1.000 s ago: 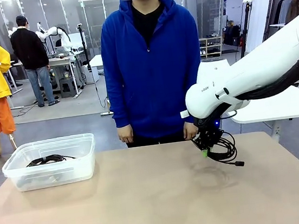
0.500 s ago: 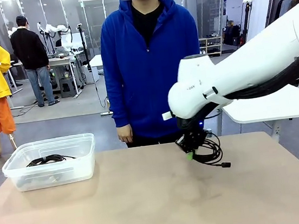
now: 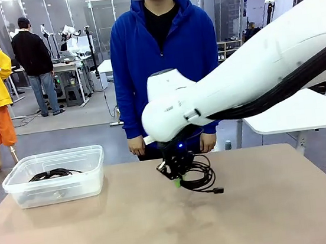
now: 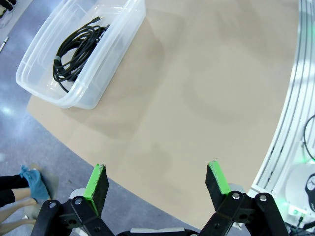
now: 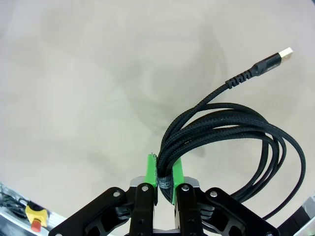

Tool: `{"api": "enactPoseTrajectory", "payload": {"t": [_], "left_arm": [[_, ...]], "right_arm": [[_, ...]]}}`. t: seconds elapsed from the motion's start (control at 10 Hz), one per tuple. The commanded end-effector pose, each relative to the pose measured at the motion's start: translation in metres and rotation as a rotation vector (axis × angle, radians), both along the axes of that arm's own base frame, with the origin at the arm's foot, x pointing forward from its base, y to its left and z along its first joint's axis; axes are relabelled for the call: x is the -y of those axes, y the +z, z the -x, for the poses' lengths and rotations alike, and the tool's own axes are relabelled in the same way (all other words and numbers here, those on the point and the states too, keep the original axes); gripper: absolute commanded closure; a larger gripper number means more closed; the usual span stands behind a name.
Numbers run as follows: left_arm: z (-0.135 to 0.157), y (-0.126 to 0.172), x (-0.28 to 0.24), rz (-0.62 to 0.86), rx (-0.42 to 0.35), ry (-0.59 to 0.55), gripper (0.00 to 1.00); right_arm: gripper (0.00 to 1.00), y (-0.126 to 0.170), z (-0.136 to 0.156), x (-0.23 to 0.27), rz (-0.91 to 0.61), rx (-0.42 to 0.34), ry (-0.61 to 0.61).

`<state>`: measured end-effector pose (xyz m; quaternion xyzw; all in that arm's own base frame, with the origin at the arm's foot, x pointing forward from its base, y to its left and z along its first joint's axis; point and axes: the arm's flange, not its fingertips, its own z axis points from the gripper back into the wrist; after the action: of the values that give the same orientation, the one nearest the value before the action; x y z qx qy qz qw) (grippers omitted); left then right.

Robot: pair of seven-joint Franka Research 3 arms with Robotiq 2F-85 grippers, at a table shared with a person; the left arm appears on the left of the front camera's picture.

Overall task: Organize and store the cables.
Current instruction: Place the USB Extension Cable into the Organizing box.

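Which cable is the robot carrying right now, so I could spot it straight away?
Look above the middle of the tan table, in front of the person in blue. A coiled black cable hangs pinched in the right pincer, unlike the other cable lying in the clear bin.

White arm (image 3: 246, 70) with black hose, black pincer (image 5: 164, 183), green pads

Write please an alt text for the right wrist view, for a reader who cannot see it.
The right gripper is shut on a coiled black cable, pinched between its green fingers. The coil hangs above the bare tan table, and one metal plug sticks out.
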<state>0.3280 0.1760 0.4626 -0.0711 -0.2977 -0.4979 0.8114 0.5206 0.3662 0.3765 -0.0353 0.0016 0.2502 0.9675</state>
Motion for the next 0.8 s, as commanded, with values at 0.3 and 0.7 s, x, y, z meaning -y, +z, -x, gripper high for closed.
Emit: {"api": "enactPoseTrajectory", "payload": {"t": [0.3,0.7], "left_arm": [[-0.003,-0.001,0.0,0.01,0.011,0.014,0.0],[-0.003,-0.001,0.0,0.01,0.011,0.014,0.0]], "right_arm": [[0.85,-0.045,-0.008,-0.051,-0.035,0.0,0.032],[0.85,-0.062,0.001,-0.05,-0.061,-0.032,0.048]]}}
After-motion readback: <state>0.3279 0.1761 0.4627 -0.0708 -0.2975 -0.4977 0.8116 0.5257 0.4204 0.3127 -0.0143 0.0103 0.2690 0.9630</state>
